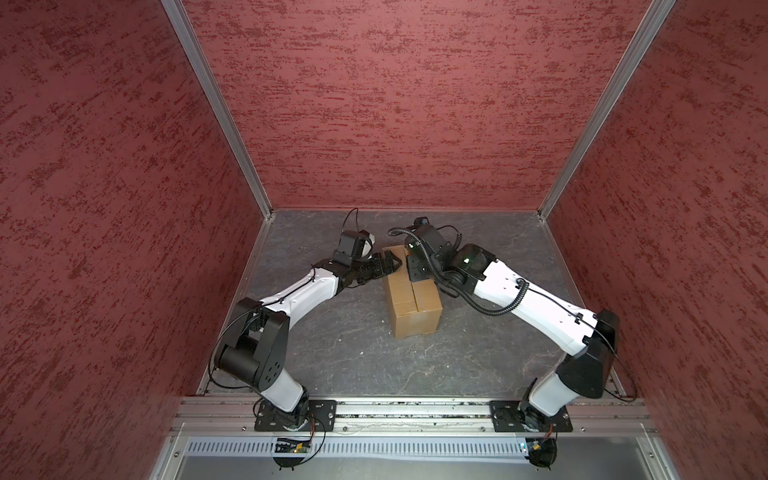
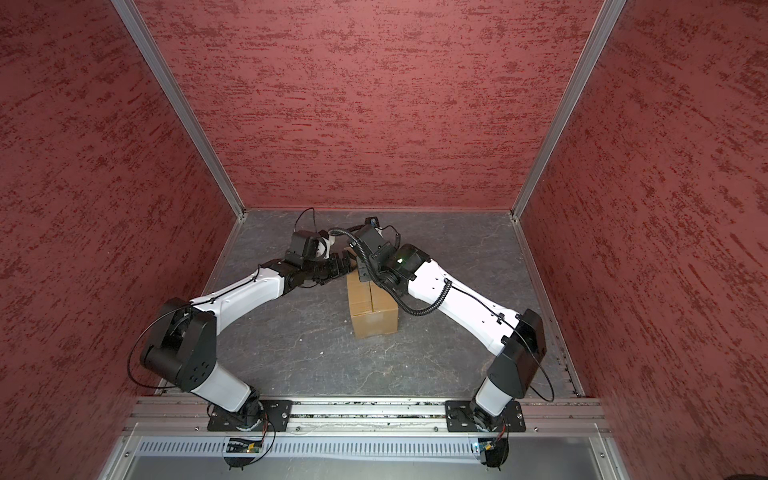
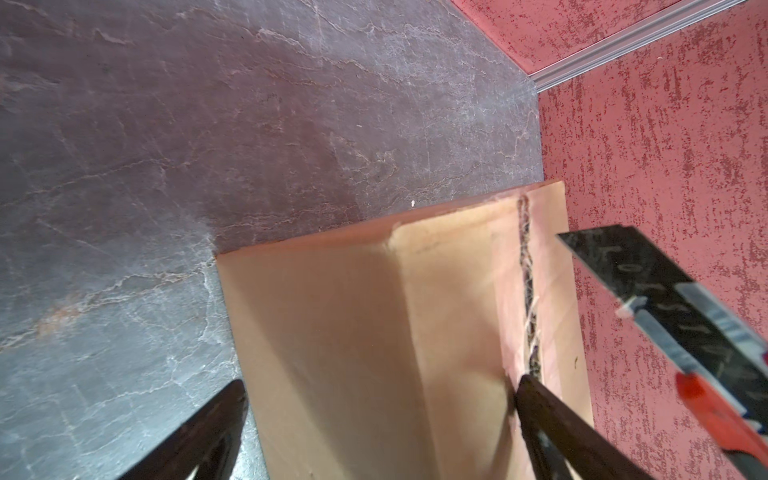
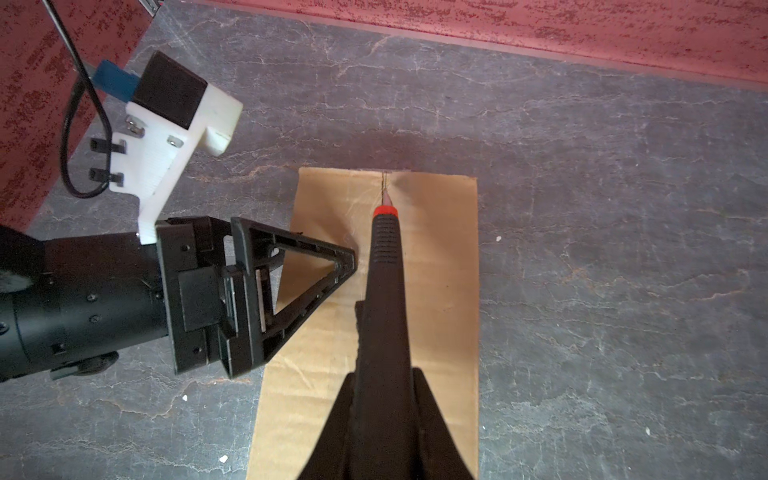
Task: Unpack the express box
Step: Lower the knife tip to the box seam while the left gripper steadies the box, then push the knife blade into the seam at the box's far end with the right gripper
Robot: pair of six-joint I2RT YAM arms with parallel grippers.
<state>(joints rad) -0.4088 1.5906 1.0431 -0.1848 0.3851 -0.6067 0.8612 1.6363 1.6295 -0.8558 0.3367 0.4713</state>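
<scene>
Item: express box [image 1: 415,303], a plain brown carton standing at the middle of the grey table [image 1: 332,345], long axis running from 12 to 6 o'clock in both top views. Flaps: all lying flat and shut, with nothing lifted and no contents showing. Centre seam [image 3: 525,266]: in the left wrist view it looks ragged, with loose fibres along the stretch toward the 12 o'clock end, which reads as slit there. The 6 o'clock half [image 1: 416,300] shows only a dark line, so whether it is cut through cannot be told. Tool: utility knife [image 4: 384,270], black handle with a red collar, lying along the seam and pointing to 12 o'clock. Its blade tip [image 4: 386,198] is just short of the carton's far edge, and whether it sits in the seam or just above it cannot be told. Right gripper [image 4: 384,399]: reaching in from 3 o'clock, claws pinched tight on the knife handle. Left gripper [image 3: 380,384]: reaching in from 9 o'clock at the far end of the carton, claws spread wide. One finger [image 3: 540,415] rests on the top beside the seam and the other hangs off the 9 o'clock side wall, gripping nothing. Progress, as judged: early, at the seam-cutting stage. Outstanding: finishing or confirming the cut, setting the knife aside, folding back the four flaps and removing whatever is inside.
</scene>
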